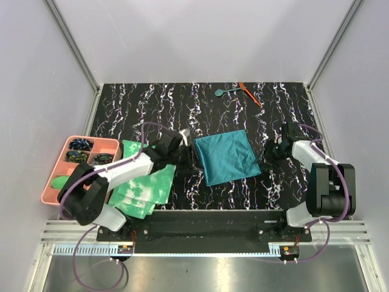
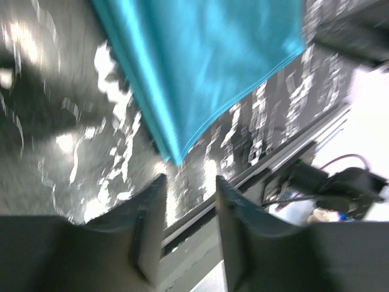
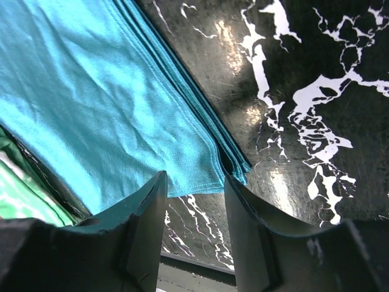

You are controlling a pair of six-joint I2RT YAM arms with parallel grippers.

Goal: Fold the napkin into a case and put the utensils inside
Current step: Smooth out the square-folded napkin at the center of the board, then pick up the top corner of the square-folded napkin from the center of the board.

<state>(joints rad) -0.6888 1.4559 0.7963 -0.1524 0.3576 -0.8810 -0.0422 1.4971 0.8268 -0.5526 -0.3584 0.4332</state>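
Top external view: the folded dark teal napkin (image 1: 228, 157) lies flat in the middle of the desk (image 1: 152, 103), between the left claw (image 1: 191, 159) at its left edge and the right claw (image 1: 267, 153) by its right corner. Both claws stand parted, gripping nothing. The teal spoon (image 1: 225, 92) and orange-red stick (image 1: 250, 94) lie at the far edge, well apart from it.

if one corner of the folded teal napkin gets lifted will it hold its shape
Likely floppy: the napkin lies flat with soft creases, so it should droop. Its stacked edge layers look loose, so the fold would probably fall open. It may slide on the glossy table.
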